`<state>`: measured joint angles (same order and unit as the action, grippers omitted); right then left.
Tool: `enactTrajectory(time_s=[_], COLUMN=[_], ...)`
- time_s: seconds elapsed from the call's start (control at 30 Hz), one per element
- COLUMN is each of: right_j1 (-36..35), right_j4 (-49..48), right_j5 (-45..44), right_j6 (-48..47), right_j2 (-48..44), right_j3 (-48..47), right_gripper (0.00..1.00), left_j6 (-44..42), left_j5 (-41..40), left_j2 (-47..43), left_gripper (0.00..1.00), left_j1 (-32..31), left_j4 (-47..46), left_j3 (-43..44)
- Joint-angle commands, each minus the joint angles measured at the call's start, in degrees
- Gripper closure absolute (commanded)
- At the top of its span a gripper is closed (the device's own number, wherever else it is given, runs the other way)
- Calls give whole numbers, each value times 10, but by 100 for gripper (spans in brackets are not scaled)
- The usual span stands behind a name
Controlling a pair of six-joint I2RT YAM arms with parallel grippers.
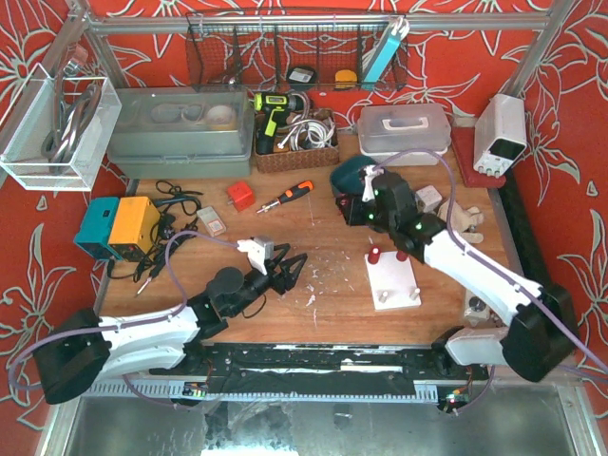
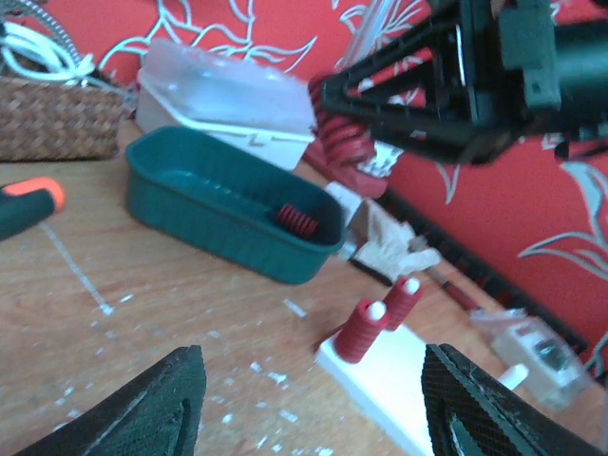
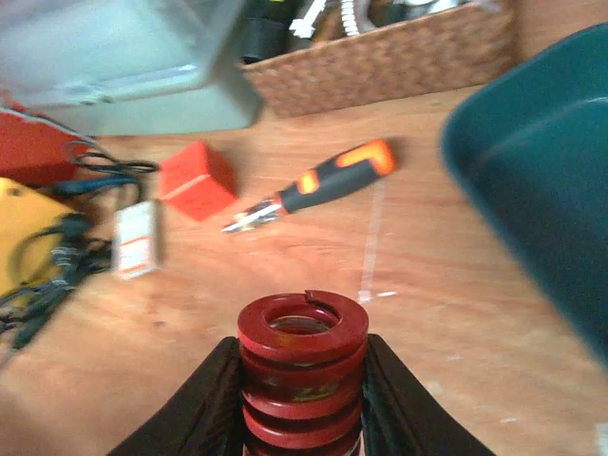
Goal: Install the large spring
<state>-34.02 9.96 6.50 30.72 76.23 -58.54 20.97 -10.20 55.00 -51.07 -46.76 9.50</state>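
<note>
Clamping the large spring across its coils with the right jaws, one black finger on each flank, leaving the hollow middle free (probably to let a peg pass up it). Holding it in the air, clear of the surface, near the left end of the green tray at the far side, with one small red spring lying inside that tray. Not yet over the white plate, set nearer, with two smaller red springs already seated upright on its pegs. Judging from that: carrying in hand, seating to come, calling for the bore lined up squarely over a bare peg (at least one made out from these views). Left jaws apart with nothing between them, well above the surface to the left of the plate and facing it, perhaps placed to steady it against tipping. Farther left, off the likely route: a screwdriver and a red block.
</note>
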Motion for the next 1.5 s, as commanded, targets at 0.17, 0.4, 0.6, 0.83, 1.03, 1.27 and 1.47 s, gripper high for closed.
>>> enactTrajectory(time_s=[0.17,0.4,0.6,0.83,1.03,1.27,1.47], right_j1=[-115,-189,-229,-256,-275,-284,-283], right_j4=[-157,-171,-177,-179,-188,-155,-47], right_j5=[-31,-73,-91,-102,-94,-61,-49], right_j6=[141,145,144,139,138,105,35], right_j2=[-91,-113,-126,-119,-105,-111,-133], right_j3=[96,111,120,119,116,107,78], right_gripper=[100,100,100,100,100,100,87], left_j6=[26,40,43,38,20,-36,-131], left_j5=[48,62,60,67,72,106,107], left_j2=[30,44,37,22,22,6,-27], left_gripper=[29,28,32,31,40,82,100], left_j1=[-3,-3,-3,-3,-3,-3,-3], left_j4=[-15,-19,-22,-22,-25,-39,-51], left_j3=[73,86,82,85,91,80,45])
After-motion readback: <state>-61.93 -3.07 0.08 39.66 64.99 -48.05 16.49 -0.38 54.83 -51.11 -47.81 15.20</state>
